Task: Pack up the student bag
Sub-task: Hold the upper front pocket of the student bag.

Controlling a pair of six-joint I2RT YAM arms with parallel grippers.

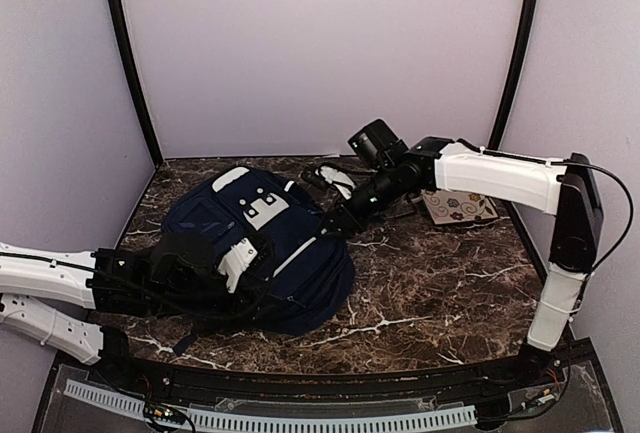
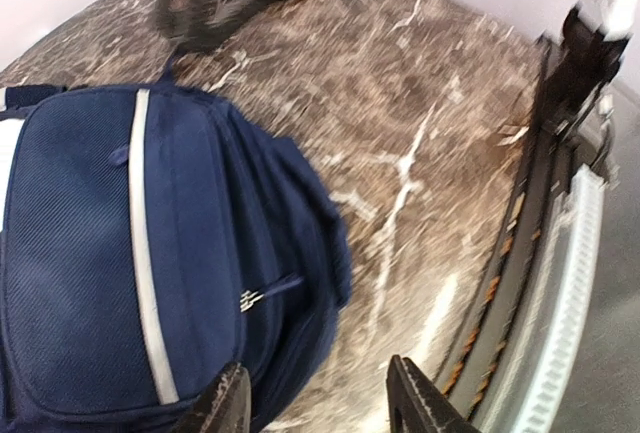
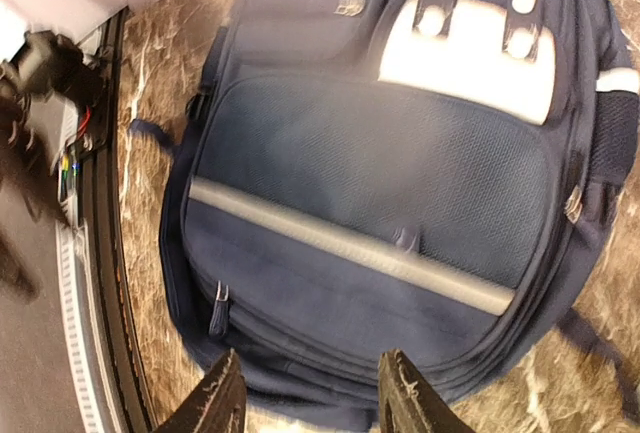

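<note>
Top view: the student bag (image 1: 262,253) lies flat, left of centre on the marble table (image 1: 430,293) between lilac walls (image 1: 320,43), and both arms reach over it, their claws too dark to judge. Left wrist view, blurred: the left gripper (image 2: 318,405) is spread, holding nothing, at the bag's edge. Right wrist view: the right gripper (image 3: 310,403) is spread, unladen, over the bag's front, whose top is cut off.

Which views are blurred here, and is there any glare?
Top external: sharp and evenly lit. Left wrist: the table is smeared into streaks, while the bag is clearer. Right wrist: the bag's pale patch is soft and washed out, and the left edge is blurred.
</note>
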